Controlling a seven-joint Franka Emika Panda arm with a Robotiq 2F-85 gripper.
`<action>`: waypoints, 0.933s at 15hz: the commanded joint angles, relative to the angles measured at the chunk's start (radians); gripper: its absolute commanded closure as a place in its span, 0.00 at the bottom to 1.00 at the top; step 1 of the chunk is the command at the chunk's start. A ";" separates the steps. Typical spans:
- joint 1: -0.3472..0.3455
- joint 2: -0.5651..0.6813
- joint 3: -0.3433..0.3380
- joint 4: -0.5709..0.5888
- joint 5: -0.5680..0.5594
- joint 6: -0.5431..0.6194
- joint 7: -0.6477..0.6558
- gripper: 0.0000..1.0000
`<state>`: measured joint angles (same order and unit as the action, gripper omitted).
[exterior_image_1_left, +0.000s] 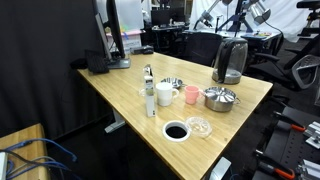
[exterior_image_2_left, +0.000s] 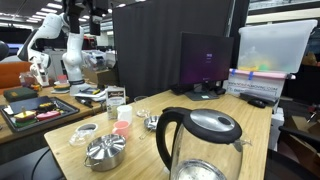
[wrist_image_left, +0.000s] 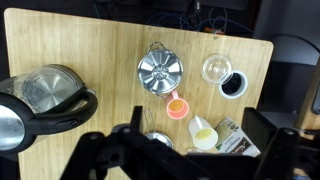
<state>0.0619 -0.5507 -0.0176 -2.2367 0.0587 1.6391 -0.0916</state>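
Note:
In the wrist view my gripper (wrist_image_left: 198, 135) hangs high above a wooden table (wrist_image_left: 60, 40), open, with nothing between its dark fingers (wrist_image_left: 262, 132). Straight below the gap stands a white cup (wrist_image_left: 203, 134) (exterior_image_1_left: 164, 95), with a pink cup (wrist_image_left: 177, 107) (exterior_image_1_left: 191, 94) just beyond it. A printed packet (wrist_image_left: 238, 140) stands beside the white cup. A small steel strainer (wrist_image_left: 158, 140) is partly hidden by the gripper body. Farther out sits a lidded steel pot (wrist_image_left: 160, 70) (exterior_image_1_left: 219, 98) (exterior_image_2_left: 104, 152).
A black and steel kettle (wrist_image_left: 45, 100) (exterior_image_1_left: 230, 60) (exterior_image_2_left: 200, 140) stands at one end of the table. A glass bowl (wrist_image_left: 215, 68) (exterior_image_1_left: 199, 126) and a round black cable hole (wrist_image_left: 233, 84) (exterior_image_1_left: 175, 131) lie near the table's edge. A monitor (exterior_image_2_left: 205, 60) stands at the far end.

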 joint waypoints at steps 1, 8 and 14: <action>-0.009 0.002 0.006 0.002 0.003 -0.002 -0.003 0.00; 0.067 -0.041 0.004 -0.076 0.124 -0.002 -0.113 0.00; 0.189 -0.099 0.074 -0.241 0.214 -0.035 -0.237 0.00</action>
<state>0.2295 -0.6232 0.0385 -2.4256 0.2619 1.6124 -0.2643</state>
